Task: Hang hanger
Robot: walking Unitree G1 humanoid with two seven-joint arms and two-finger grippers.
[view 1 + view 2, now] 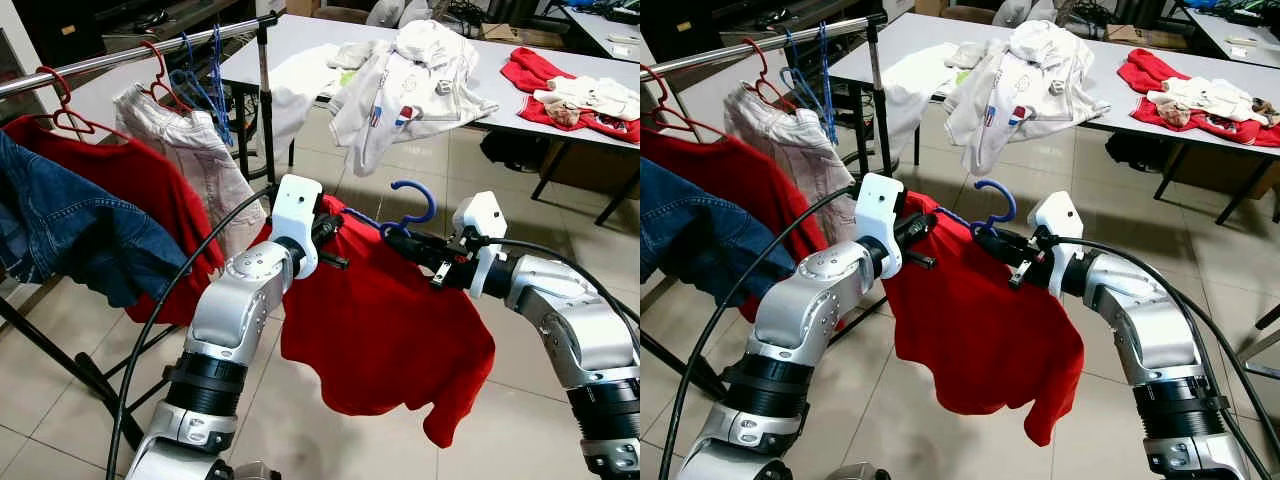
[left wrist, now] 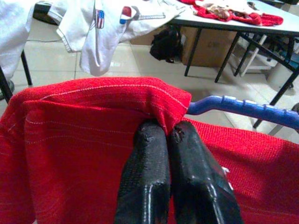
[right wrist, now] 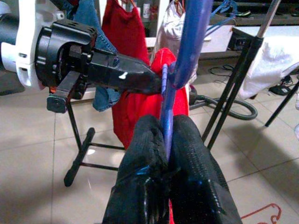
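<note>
A red shirt [image 1: 385,330] hangs on a blue hanger [image 1: 415,205] held between my two arms above the tiled floor. My right gripper [image 1: 392,240] is shut on the blue hanger [image 3: 164,121] just below its hook. My left gripper [image 1: 330,228] is shut on the red shirt [image 2: 93,140] at the shoulder, pinching a fold of cloth over the hanger arm [image 2: 243,108]. The clothes rail [image 1: 130,55] runs across the upper left, above and beyond both grippers.
On the rail hang a red shirt [image 1: 140,180], jeans [image 1: 70,235], a pale garment [image 1: 205,160] and spare blue hangers [image 1: 205,75]. A grey table [image 1: 500,100] behind carries white and red clothes. The rack's black base [image 1: 90,375] crosses the floor at left.
</note>
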